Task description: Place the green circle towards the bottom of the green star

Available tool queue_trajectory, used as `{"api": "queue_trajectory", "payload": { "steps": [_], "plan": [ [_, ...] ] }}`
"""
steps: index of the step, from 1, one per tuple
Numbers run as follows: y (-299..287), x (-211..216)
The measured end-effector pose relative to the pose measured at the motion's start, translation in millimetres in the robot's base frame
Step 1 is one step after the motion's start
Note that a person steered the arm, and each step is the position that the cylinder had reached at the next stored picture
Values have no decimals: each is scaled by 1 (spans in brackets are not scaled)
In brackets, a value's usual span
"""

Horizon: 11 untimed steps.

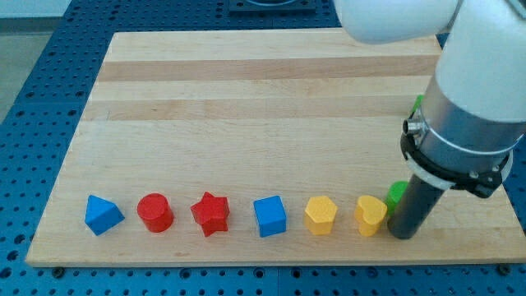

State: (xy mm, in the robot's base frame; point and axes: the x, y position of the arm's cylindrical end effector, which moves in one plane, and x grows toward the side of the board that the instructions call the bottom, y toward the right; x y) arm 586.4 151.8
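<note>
1. The green circle (396,193) showed only as a small bright green patch near the board's lower right. The rod (411,210) covered most of it, so I could not confirm its round outline.
2. The green circle lay just to the view's right of the yellow heart-like block (371,215) and touched, or nearly touched, the rod's left side.
3. My tip (403,234) rested on the wooden board (246,107) close to its bottom edge, just below and to the right of the green circle and just right of the yellow heart-like block.
4. The arm carried no claw, only the straight dark rod, so there was no open or closed state for me to report.
5. A second green sliver (417,102) showed at the left edge of the arm's grey body (472,107), higher up on the view's right. It was probably the green star, but the arm hid nearly all of it and I could not make out its shape.
6. A row of blocks ran along the bottom of the board, from the view's left: a blue angular block (103,215), a red cylinder (154,212), a red star (210,214), a blue cube (269,216), a yellow hexagon-like block (320,215) and the yellow heart-like block.
7. The arm's white upper housing (394,20) was cut off by the view's top and right edges.
</note>
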Motion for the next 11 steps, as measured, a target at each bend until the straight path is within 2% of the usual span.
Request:
{"api": "queue_trajectory", "payload": {
  "steps": [4, 6, 8, 11],
  "plan": [
    [-11, -63],
    [26, -76],
    [45, -112],
    [84, -105]
  ]
}}
